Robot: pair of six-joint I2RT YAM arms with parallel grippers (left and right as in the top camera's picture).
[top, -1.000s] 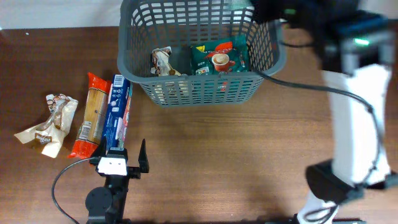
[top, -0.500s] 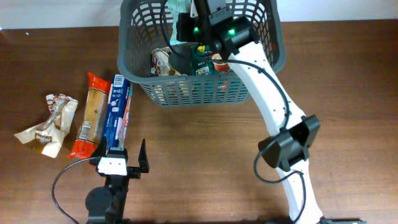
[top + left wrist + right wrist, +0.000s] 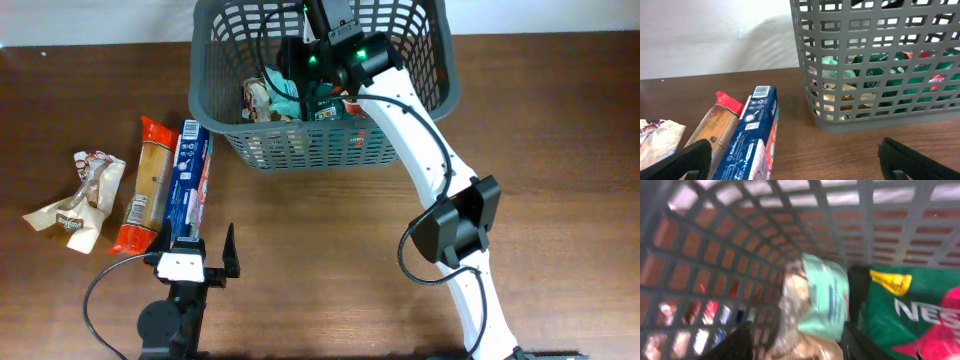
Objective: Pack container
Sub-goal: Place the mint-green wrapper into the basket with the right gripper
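Inside the container (image 3: 320,150), right jaws straddle a mint packet (image 3: 825,300), hold uncertain; left jaws gape wide, empty.

This looks like a robotics lab set-up to me, not a home or a shop. My white-and-black right arm (image 3: 420,140) and my black left arm (image 3: 172,318) stand on a bare wood-grain bench (image 3: 330,230), and a loose black cable (image 3: 87,295) loops across it. Behind is a plain white wall (image 3: 715,35). Snack packets (image 3: 150,190) lie side by side next to a grey lattice basket (image 3: 320,150).
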